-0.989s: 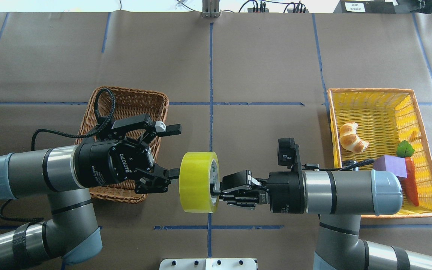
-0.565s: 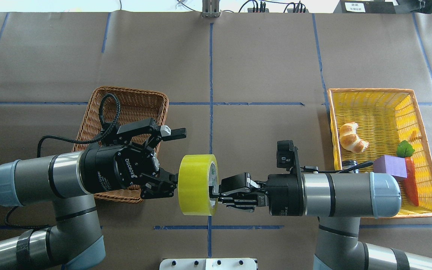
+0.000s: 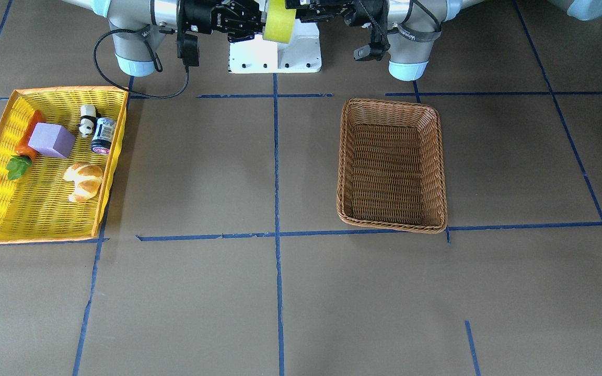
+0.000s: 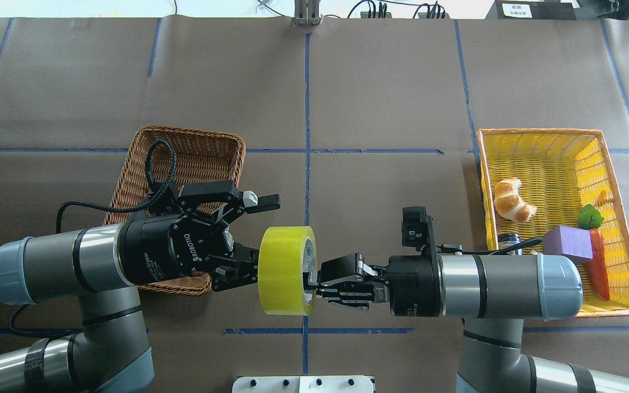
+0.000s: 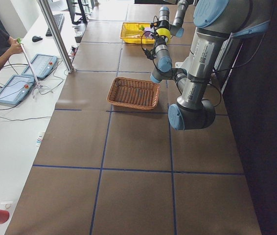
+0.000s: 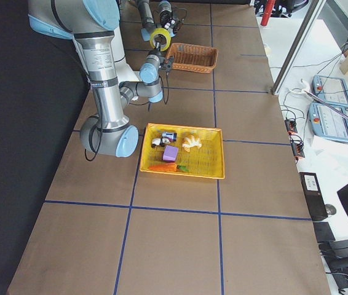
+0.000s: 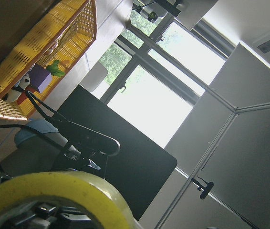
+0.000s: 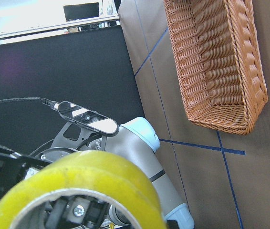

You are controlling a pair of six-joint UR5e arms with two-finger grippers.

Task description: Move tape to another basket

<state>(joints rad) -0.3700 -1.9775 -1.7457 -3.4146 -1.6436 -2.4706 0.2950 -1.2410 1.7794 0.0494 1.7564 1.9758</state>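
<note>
The yellow tape (image 4: 284, 270) hangs upright in mid-air over the table's near middle. My right gripper (image 4: 312, 285) is shut on the roll's wall from the right, one finger inside the white-grey core. My left gripper (image 4: 264, 236) is open at the roll's left face, its lower finger against the tape and its upper finger above the roll. The brown wicker basket (image 4: 183, 158) stands empty under and behind my left wrist; it also shows in the front view (image 3: 392, 162). The tape shows in the front view (image 3: 278, 18) and fills the bottom of both wrist views (image 7: 54, 191) (image 8: 92, 176).
A yellow plastic basket (image 4: 560, 147) at the right holds a croissant (image 4: 512, 200), a purple block (image 4: 568, 243), a carrot (image 4: 598, 262), a small can and a panda figure (image 3: 87, 119). Blue tape lines cross the brown table. The robot's white base plate (image 4: 303, 383) is at the near edge.
My left arm has moved right, bringing its open gripper up against the tape's left face. The right gripper and the tape have hardly moved and stay joined.
</note>
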